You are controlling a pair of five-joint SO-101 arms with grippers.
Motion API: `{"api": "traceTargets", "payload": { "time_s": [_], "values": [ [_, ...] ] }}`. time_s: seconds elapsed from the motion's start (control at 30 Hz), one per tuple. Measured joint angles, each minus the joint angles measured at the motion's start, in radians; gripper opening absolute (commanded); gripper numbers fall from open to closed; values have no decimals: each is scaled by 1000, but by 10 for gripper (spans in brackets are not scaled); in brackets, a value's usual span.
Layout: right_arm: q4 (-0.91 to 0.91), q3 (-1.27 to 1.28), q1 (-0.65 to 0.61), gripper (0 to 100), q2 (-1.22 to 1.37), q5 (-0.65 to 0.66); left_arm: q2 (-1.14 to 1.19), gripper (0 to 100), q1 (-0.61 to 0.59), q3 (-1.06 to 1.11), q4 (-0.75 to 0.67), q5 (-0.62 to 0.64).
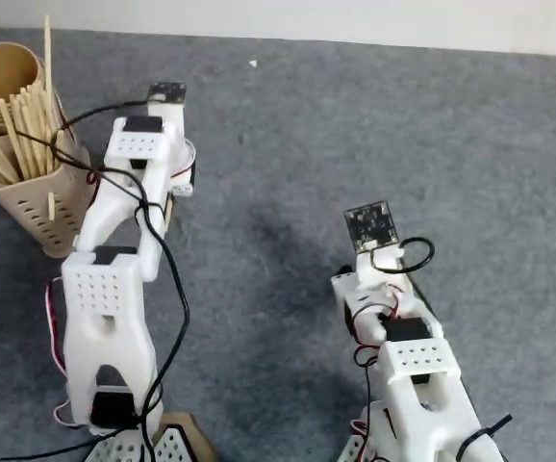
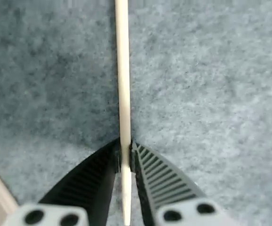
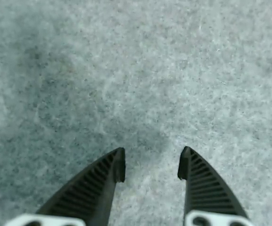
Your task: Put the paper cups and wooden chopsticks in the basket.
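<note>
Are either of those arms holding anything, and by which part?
The left gripper pinches a wooden chopstick near one end; the right gripper is open and empty.

The basket (image 1: 37,207) stands at the tabletop's (image 1: 307,144) far left corner. In it are stacked paper cups (image 1: 4,72) toward the back and a bundle of chopsticks (image 1: 28,125) before them. The left arm (image 1: 114,279) is just right of the basket. The right arm (image 1: 403,356) is well apart, to the right and nearer the front. A single chopstick (image 2: 123,70) is clamped between the left arm's jaws and runs ahead over the tabletop. The right arm's jaws stand apart over bare tabletop.
</note>
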Motion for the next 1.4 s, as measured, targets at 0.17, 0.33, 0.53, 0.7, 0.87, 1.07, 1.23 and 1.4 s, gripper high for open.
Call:
{"api": "traceTargets", "payload": {
  "time_s": [0.17, 0.33, 0.53, 0.7, 0.87, 1.07, 1.23, 1.4],
  "values": [
    [0, 0, 0, 198, 0, 0, 3, 5, 80, -284, 178, -64],
    [0, 0, 0, 198, 0, 0, -49, 5, 173, -713, 397, -147],
    [-38, 5, 0, 198, 0, 0, -221, 5, 130, -1019, 459, -235],
    [-40, 5, 0, 198, 0, 0, -379, 5, -60, -1045, 459, -272],
    [-40, 5, 0, 198, 0, 0, -499, 4, -321, -1056, 437, -276],
    [-40, 5, 0, 198, 0, 0, -571, 4, -417, -1054, 473, -278],
    [-40, 5, 0, 198, 0, 0, -706, 4, -436, -895, 477, -267],
    [-40, 5, 0, 198, 0, 0, -991, 4, -433, -381, 471, -247]
  ]
}}
